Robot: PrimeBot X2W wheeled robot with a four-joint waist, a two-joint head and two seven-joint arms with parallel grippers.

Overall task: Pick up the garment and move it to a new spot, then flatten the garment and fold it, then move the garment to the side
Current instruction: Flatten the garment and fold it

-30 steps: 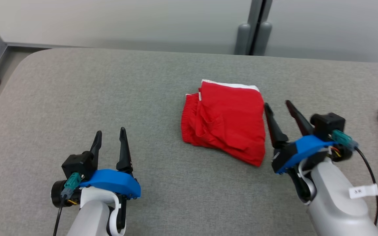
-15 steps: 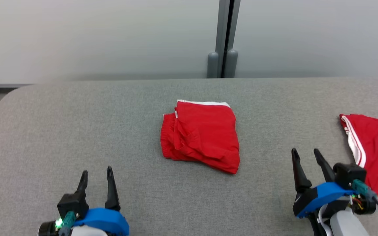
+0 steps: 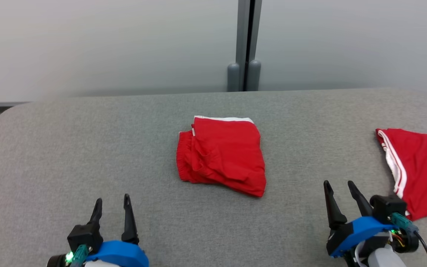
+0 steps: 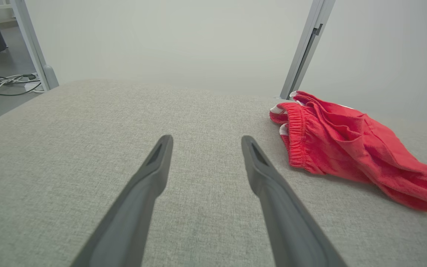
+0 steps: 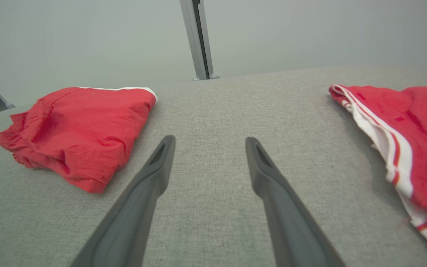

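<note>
The left gripper sat low at the left of the head view. Its two dark fingers stood well apart and pointed forward, rising from a blue wrist housing. The right gripper sat at the lower right, reaching slightly further forward, its jaws likewise parted and its fingers leaning a little to the left above a pale forearm. In each wrist view the arm's own two fingers rose from the bottom edge in a wide, open V.

Bright, diffuse light leaves only a faint shadow under the garment, and the wrist views stretch at their edges.
</note>
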